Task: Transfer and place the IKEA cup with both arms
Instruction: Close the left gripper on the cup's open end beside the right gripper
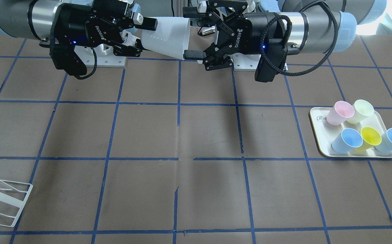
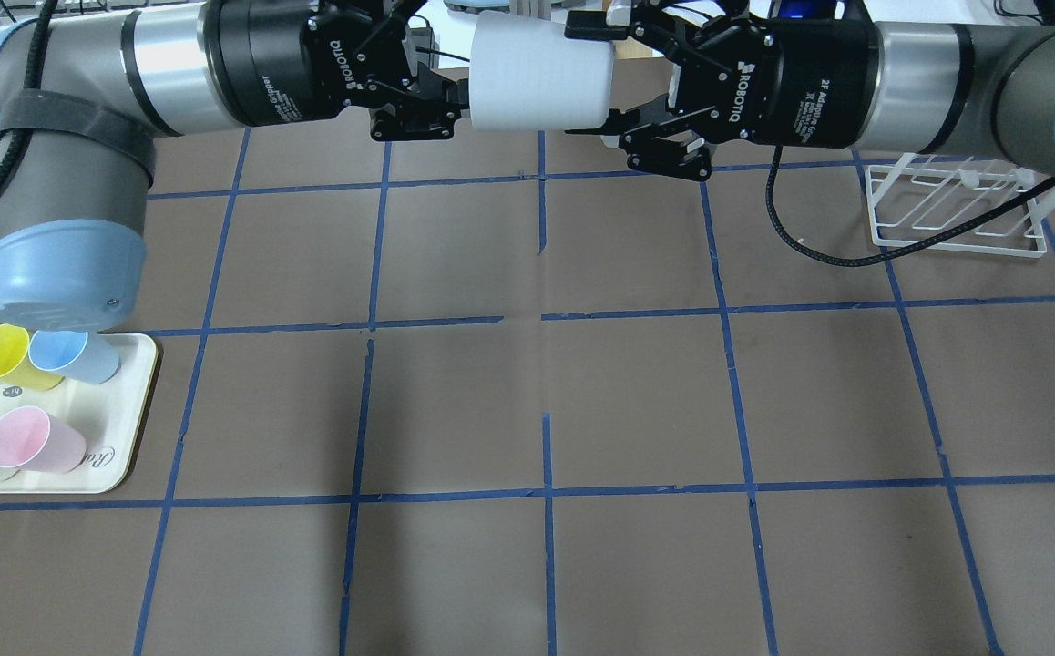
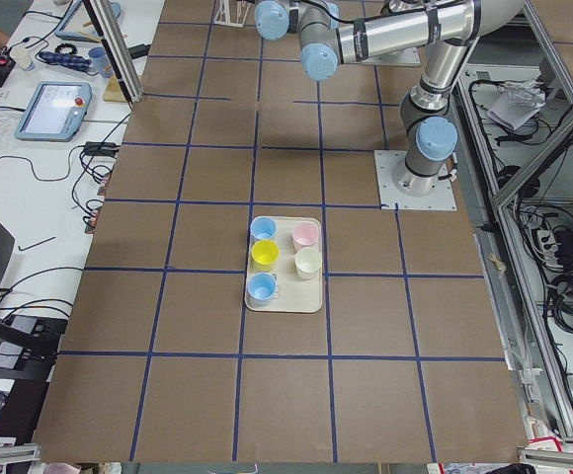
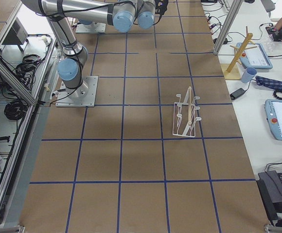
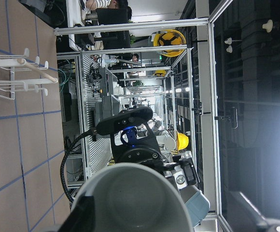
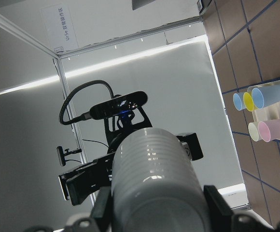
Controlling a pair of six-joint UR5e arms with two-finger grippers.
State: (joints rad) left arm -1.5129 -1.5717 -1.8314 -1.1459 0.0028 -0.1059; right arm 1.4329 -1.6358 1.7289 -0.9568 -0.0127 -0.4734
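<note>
The IKEA cup [image 1: 165, 37], pale grey-white, is held on its side high above the table's far middle, between both arms. It also shows in the overhead view [image 2: 537, 82]. My right gripper [image 1: 144, 37] is shut on the cup's narrow base end, one finger on each side; the right wrist view shows the ribbed cup wall [image 6: 154, 183] between its fingers. My left gripper [image 1: 192, 33] is open at the cup's mouth, with its fingers spread outside the rim. The left wrist view looks into the cup's open mouth [image 5: 135, 198].
A cream tray [image 1: 314, 118] with several coloured cups (pink, pale yellow-green, yellow, light blue) lies on my left side of the table, also in the overhead view [image 2: 140, 410]. A white wire rack [image 2: 947, 210] stands on my right side, also in the front-facing view [image 1: 13, 203].
</note>
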